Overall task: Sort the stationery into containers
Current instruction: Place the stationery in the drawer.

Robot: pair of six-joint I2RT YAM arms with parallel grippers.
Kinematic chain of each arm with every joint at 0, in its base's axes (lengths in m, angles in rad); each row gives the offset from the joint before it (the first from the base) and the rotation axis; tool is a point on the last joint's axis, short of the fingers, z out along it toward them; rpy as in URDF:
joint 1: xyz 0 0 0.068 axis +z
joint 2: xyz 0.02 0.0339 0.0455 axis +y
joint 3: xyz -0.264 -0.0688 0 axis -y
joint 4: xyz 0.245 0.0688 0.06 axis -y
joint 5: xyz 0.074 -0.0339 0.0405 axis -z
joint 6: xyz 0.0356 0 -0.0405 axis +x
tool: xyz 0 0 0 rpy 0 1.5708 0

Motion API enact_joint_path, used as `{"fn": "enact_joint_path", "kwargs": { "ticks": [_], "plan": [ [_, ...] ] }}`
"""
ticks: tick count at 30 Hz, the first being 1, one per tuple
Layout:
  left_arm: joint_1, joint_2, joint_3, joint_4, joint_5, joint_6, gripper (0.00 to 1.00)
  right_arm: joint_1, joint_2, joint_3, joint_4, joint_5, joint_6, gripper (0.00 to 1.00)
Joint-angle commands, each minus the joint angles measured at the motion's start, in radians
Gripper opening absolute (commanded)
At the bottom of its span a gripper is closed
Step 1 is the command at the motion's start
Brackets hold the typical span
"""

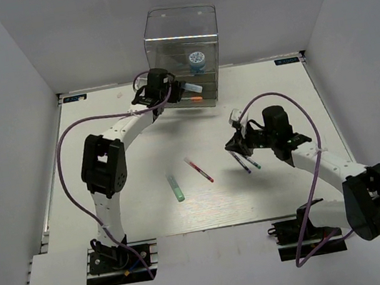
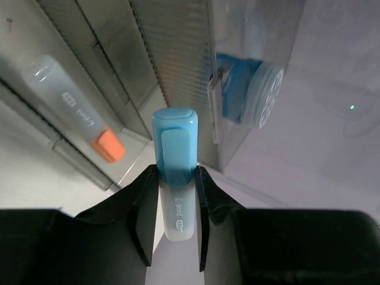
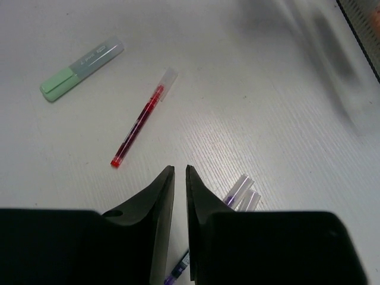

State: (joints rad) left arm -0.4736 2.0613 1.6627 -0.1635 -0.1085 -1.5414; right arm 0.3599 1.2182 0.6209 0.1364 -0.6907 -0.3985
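Note:
My left gripper (image 1: 170, 92) is shut on the light-blue marker (image 2: 175, 148) and holds it at the front of the clear drawer box (image 1: 180, 35). The orange-tipped marker (image 2: 77, 110) lies in a lower drawer. The blue-and-white jar (image 2: 252, 95) sits inside an upper compartment. My right gripper (image 3: 180, 172) is shut and empty, well above the two dark pens (image 3: 240, 193). The red pen (image 3: 139, 127) and the green marker (image 3: 80, 68) lie loose on the table, left of the right gripper.
The white table (image 1: 133, 195) is walled by grey panels on the left, back and right. The box stands at the back centre. The red pen (image 1: 199, 170) and green marker (image 1: 175, 187) lie mid-table between the arms.

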Motion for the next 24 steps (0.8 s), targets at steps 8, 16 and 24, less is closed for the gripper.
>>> {"fn": "enact_joint_path", "kwargs": {
  "ticks": [8,16,24],
  "plan": [
    [0.004,0.085,0.144,-0.037,-0.010,-0.077,0.54,-0.006,-0.032,0.002,0.002,-0.009,-0.010,0.45],
    [0.004,0.000,0.069,0.018,0.064,0.007,0.71,0.007,-0.002,0.023,-0.047,-0.085,-0.056,0.64],
    [0.004,-0.283,-0.124,0.049,0.089,0.199,0.74,0.079,0.108,0.140,-0.124,-0.133,-0.065,0.64]
  ]
}}
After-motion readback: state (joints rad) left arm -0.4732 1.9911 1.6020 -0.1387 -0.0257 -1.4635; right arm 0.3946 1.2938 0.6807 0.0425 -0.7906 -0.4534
